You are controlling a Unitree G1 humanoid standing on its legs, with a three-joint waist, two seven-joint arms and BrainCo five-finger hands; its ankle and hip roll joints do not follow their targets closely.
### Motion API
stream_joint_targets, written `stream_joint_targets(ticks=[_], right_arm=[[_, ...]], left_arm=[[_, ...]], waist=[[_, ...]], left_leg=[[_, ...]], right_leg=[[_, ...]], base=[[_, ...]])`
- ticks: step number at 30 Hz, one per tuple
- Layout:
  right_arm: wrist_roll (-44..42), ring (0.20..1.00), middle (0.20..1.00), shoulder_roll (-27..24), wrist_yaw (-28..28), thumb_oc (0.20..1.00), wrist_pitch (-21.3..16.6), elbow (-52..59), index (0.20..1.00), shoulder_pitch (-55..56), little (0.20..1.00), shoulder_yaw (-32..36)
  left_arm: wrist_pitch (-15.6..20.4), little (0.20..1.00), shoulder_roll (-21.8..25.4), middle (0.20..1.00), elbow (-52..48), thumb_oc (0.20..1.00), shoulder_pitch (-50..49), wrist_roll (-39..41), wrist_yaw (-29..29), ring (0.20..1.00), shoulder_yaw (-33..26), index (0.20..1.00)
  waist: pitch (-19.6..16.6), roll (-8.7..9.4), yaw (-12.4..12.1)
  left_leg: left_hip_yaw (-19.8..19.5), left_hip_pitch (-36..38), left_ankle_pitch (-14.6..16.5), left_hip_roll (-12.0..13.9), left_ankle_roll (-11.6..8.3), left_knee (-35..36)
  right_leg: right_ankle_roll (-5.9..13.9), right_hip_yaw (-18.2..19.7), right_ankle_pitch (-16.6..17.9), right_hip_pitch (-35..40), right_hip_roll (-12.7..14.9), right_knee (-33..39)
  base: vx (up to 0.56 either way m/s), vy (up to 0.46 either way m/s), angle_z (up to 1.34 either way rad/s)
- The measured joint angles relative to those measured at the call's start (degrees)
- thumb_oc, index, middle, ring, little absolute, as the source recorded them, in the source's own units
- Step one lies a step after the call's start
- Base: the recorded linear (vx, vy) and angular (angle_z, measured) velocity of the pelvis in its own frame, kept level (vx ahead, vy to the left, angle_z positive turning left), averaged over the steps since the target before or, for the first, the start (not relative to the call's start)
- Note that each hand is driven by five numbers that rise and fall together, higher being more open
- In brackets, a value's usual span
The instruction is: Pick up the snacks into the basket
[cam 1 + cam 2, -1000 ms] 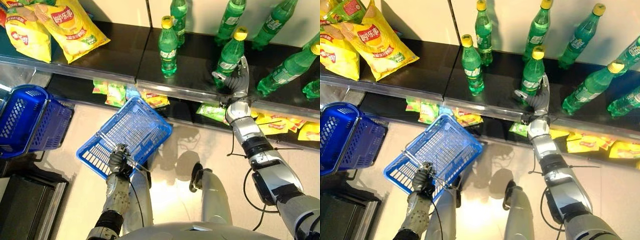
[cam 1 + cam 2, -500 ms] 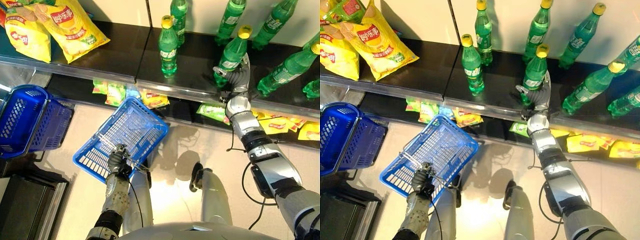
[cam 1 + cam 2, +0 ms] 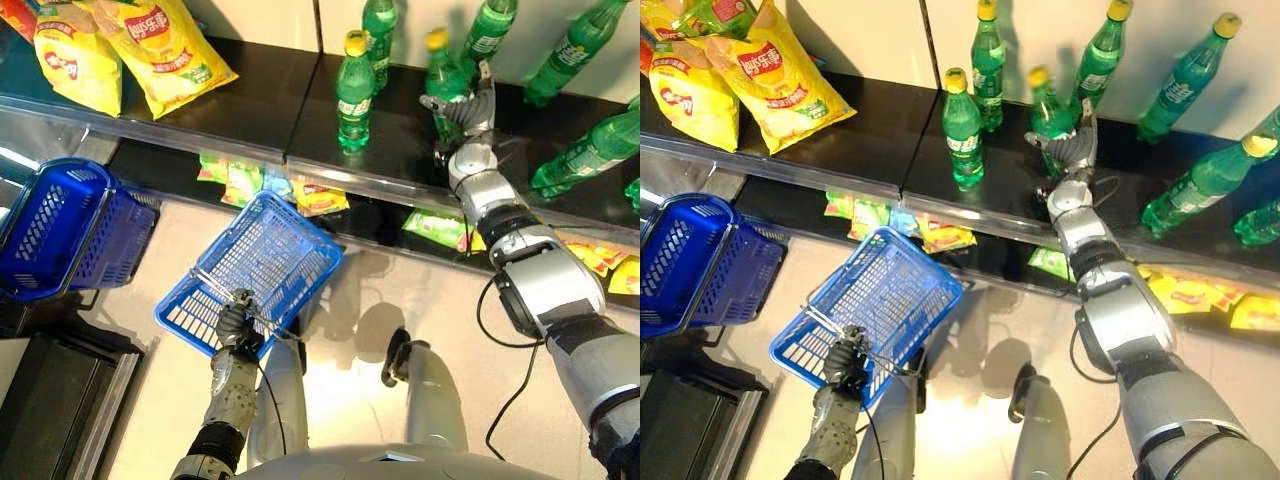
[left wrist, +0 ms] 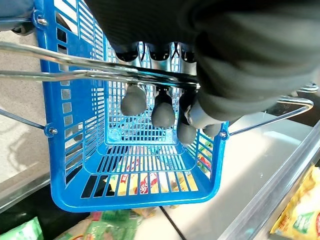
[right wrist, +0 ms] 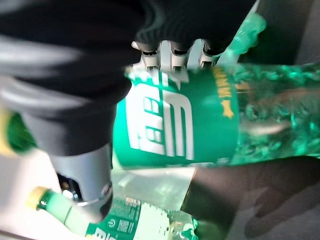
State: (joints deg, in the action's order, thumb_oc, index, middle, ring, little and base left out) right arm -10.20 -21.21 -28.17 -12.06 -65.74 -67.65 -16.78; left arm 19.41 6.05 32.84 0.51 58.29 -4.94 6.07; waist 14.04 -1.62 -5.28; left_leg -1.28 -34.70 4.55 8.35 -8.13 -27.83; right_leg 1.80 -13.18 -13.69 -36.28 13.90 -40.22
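Our right hand (image 3: 468, 105) open round a green bottle (image 5: 210, 120) on the shelf (image 3: 270, 100), our left hand (image 4: 165, 107) clenched on the blue basket (image 3: 270, 260) handles, snack packets (image 3: 310, 195) below, wrist view showing them through the basket's mesh.

Your left robot hand (image 4: 165, 107) curls its fingers round the wire handles (image 4: 95, 70) of the blue basket (image 4: 75, 195); snack packets (image 4: 150, 182) show through its mesh.
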Motion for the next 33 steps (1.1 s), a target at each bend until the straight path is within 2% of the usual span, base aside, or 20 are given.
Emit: stream_joint_targets(ticks=[21, 22, 23, 24, 31, 33], right_arm=[[-1.76, 0.2, 0.2, -0.08, 0.42, 0.2, 1.19, -4.91, 0.2, -0.31, 0.2, -1.34], [-1.71, 0.388, 0.388, -0.08, 0.41, 0.388, 1.19, -4.9, 0.388, -0.31, 0.388, -1.48], [-1.67, 0.52, 0.52, -0.08, 0.41, 0.52, 1.2, -4.9, 0.52, -0.31, 0.52, -1.65], [-0.88, 1.0, 1.0, -0.09, 0.43, 1.0, 1.21, -4.87, 1.0, -0.31, 1.0, -2.45], [8.63, 1.0, 1.0, -0.68, 0.36, 1.0, 2.6, -1.66, 1.0, -0.16, 1.0, -7.23], [12.51, 1.0, 1.0, -2.47, 0.4, 1.0, 2.93, 1.45, 1.0, -0.13, 1.0, -9.23]], left_arm=[[0.01, 0.2, 0.95, 0.2, -0.08, 0.2, 0.34, 1.14, 0.06, 0.2, 1.29, 0.2], [0.01, 0.2, 0.96, 0.2, -0.08, 0.2, 0.36, 1.15, 0.06, 0.2, 1.29, 0.2], [0.01, 0.2, 0.96, 0.2, -0.08, 0.2, 0.38, 1.15, 0.06, 0.2, 1.29, 0.2], [0.01, 0.2, 0.98, 0.2, -0.08, 0.2, 0.41, 1.16, 0.06, 0.2, 1.28, 0.2], [0.01, 0.2, 1.3, 0.2, -0.07, 0.2, 0.45, 1.15, 0.06, 0.2, 1.26, 0.2], [0.01, 0.2, 1.3, 0.2, -0.07, 0.2, 0.54, 1.14, 0.25, 0.2, 1.27, 0.2]], waist=[[-0.09, 0.07, -0.29], [-0.09, 0.07, -0.28], [-0.09, 0.07, -0.28], [-0.1, 0.08, -0.24], [-0.13, 0.14, 0.04], [-0.14, 0.16, 0.12]], left_leg=[[-0.47, 0.0, -0.01, -0.49, 0.06, -0.33], [-0.47, 0.0, -0.01, -0.49, 0.06, -0.33], [-0.47, 0.0, -0.01, -0.49, 0.06, -0.32], [-0.47, 0.0, 0.0, -0.48, 0.06, -0.33], [-0.45, -0.04, 0.0, -0.45, 0.07, -0.47], [-0.47, -0.08, 0.0, -0.44, 0.07, -0.59]], right_leg=[[0.3, -0.04, -0.05, 0.42, 0.36, -0.13], [0.31, -0.04, -0.05, 0.42, 0.35, -0.14], [0.31, -0.04, -0.05, 0.42, 0.35, -0.13], [0.31, -0.03, -0.05, 0.42, 0.36, -0.13], [0.34, -0.03, -0.03, 0.41, 0.31, -0.08], [0.35, -0.03, -0.02, 0.41, 0.3, -0.07]], base=[[0.0, -0.001, 0.01], [0.0, 0.0, 0.0], [0.0, 0.0, 0.0], [0.0, 0.0, 0.0], [0.0, 0.0, 0.0], [0.0, 0.0, 0.0]])
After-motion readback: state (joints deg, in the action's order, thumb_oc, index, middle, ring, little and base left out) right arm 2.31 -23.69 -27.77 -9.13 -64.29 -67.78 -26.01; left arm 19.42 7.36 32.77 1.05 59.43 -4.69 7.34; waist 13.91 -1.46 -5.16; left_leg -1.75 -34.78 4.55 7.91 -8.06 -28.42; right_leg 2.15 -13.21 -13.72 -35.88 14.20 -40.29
